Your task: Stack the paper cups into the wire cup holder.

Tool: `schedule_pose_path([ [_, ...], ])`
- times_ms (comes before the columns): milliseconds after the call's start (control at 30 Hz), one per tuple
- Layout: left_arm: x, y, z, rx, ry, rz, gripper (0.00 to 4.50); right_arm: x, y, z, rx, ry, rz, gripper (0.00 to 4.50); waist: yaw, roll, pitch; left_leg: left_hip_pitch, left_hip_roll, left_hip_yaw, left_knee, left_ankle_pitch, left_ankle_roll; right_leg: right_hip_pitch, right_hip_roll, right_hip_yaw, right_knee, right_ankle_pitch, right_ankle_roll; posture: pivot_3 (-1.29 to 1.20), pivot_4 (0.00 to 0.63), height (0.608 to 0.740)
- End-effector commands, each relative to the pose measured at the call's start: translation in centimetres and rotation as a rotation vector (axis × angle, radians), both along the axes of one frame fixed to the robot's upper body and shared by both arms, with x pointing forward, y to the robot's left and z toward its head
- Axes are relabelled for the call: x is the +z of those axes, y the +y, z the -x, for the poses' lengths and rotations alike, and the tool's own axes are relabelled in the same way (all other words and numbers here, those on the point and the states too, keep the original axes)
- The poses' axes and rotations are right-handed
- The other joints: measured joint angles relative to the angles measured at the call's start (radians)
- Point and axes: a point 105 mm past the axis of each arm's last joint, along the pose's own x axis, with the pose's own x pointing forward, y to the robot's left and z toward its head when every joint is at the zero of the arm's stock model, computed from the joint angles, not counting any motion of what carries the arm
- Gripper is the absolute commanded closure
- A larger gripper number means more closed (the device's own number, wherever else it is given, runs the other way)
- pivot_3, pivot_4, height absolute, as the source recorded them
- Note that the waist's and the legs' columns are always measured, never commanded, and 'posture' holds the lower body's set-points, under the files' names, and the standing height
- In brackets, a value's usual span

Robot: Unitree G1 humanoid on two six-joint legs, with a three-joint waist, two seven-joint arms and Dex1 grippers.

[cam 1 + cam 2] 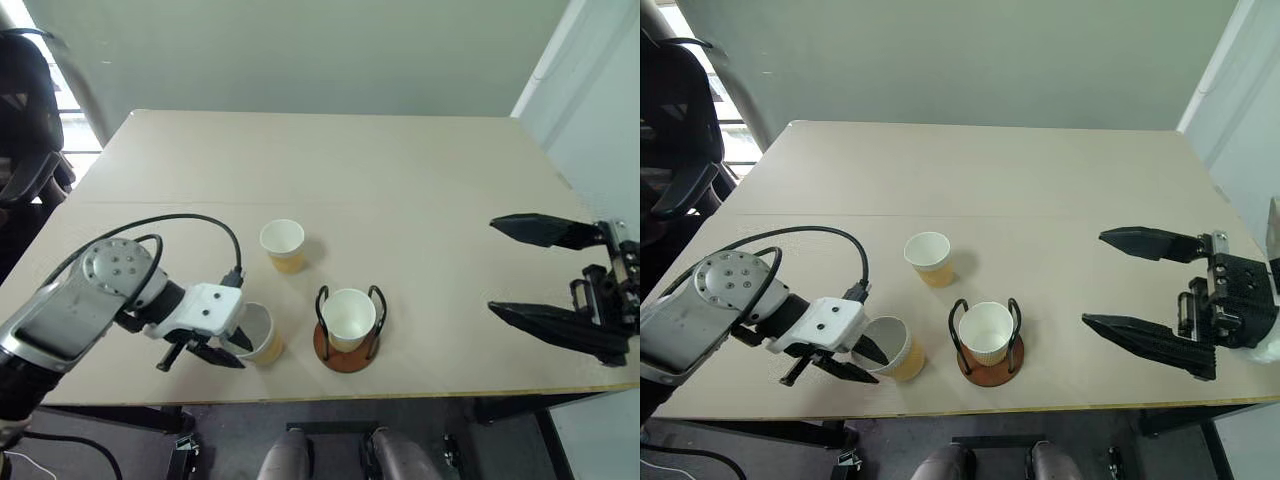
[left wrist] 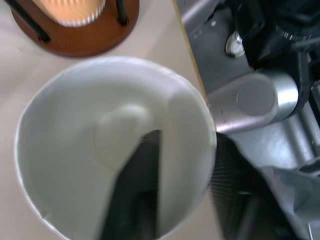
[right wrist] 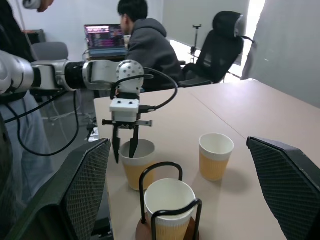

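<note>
Paper cups number three: one in the wire cup holder (image 1: 347, 352), one free (image 1: 283, 244), one (image 1: 262, 335) pinched at its rim by the left gripper (image 1: 228, 350); the right gripper (image 1: 505, 268) gapes wide.

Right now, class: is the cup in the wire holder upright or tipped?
Upright. The paper cup stands inside the wire cup holder, its open mouth facing up, between the black wire loops.

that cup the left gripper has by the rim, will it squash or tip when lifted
The paper cup looks thin-walled and empty, so probably light. The left gripper pinches one wall, one finger inside, and the rim already looks slightly out of round, so it may deform. Held by one side, it could tilt.
</note>
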Motion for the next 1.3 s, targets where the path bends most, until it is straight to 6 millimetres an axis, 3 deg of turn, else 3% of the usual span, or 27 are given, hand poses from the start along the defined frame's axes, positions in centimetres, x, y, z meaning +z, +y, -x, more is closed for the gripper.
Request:
schedule_pose_path([
  [33,1.2,-0.4,1.0,-0.03,0.036,0.031,4.47,0.7,0.2,-0.1,0.006,-0.044,0.009,0.0,0.0,0.0,0.0,0.0,0.0,0.0,0.0,0.0,0.0,0.0,0.0,0.0,0.0,0.0,0.0,0.0,0.15,0.74],
  [267,1.7,-0.1,1.2,0.006,0.061,0.046,4.47,0.9,0.2,-0.8,0.008,-0.051,0.023,0.0,0.0,0.001,0.0,-0.001,0.0,0.0,0.006,-0.002,0.002,0.0,0.0,0.0,0.0,0.001,0.002,0.0,0.15,0.74],
  [333,2.8,0.0,0.3,0.037,0.021,0.076,4.47,1.2,-0.1,-0.9,-0.003,-0.067,0.039,0.0,0.0,0.001,0.0,-0.002,0.0,0.0,0.008,-0.002,0.003,0.0,0.0,0.0,0.0,0.001,0.002,0.0,0.15,0.74],
  [600,12.0,0.9,-4.6,0.134,-0.251,0.209,4.47,2.1,-2.4,-1.3,-0.085,-0.097,0.142,0.0,0.014,0.001,0.0,-0.01,-0.001,0.0,0.014,-0.001,0.004,-0.004,-0.001,0.0,0.0,0.001,-0.004,0.0,0.15,0.74],
  [700,16.4,-2.7,-5.9,-0.026,-0.367,0.319,4.47,1.9,-3.9,-1.5,-0.128,-0.086,0.243,0.0,0.027,0.002,0.0,-0.01,-0.004,0.0,0.014,-0.002,0.005,-0.004,-0.004,0.0,0.0,0.003,-0.002,0.0,0.15,0.74],
  [767,17.8,-5.0,-6.0,-0.133,-0.386,0.365,4.47,1.9,-4.7,-1.8,-0.152,-0.087,0.279,0.0,0.033,0.002,0.0,-0.013,-0.006,-0.001,0.014,-0.001,0.007,-0.005,-0.005,0.0,-0.002,0.004,0.0,0.0,0.15,0.74],
  [967,17.1,-10.8,-4.3,-0.441,-0.315,0.354,4.47,2.0,-4.7,-1.8,-0.17,-0.128,0.309,0.0,0.024,0.007,0.001,-0.015,-0.008,0.001,0.014,-0.004,0.013,-0.004,-0.008,0.001,-0.012,0.013,0.018,0.0,0.15,0.74],
  [1300,16.0,-14.1,-2.3,-0.648,-0.189,0.3,4.47,2.5,-4.6,-0.5,-0.218,-0.162,0.344,0.0,0.027,0.011,0.003,-0.016,-0.006,0.002,0.014,-0.006,0.019,0.001,-0.008,0.001,-0.018,0.01,0.025,0.0,0.15,0.74],
])
